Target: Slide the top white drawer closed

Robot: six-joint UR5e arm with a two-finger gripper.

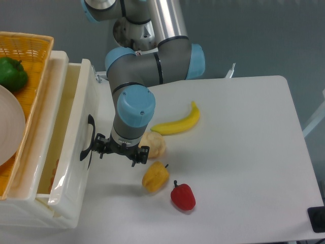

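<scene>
Because the cabinet stands at the left edge of the table, the arm is reached across from the rear and bent down so that the gripper is brought level with the front panel of the top white drawer. That drawer is seen part-way open, its panel standing proud of the cabinet body with a narrow strip of the interior exposed; closure is judged incomplete. A yellow woven basket with a green pepper and a white plate is set on the cabinet top, clear of the sliding path. The gripper is held just beside the black handle, on its outer side, a placing judged suited to pushing the panel inward rather than gripping. Nothing is seen grasped; the fingers are spread wide. A banana, a pale round fruit partly hidden behind the wrist, a yellow pepper and a red pepper are lying near the gripper on the table, on the side away from the drawer.
</scene>
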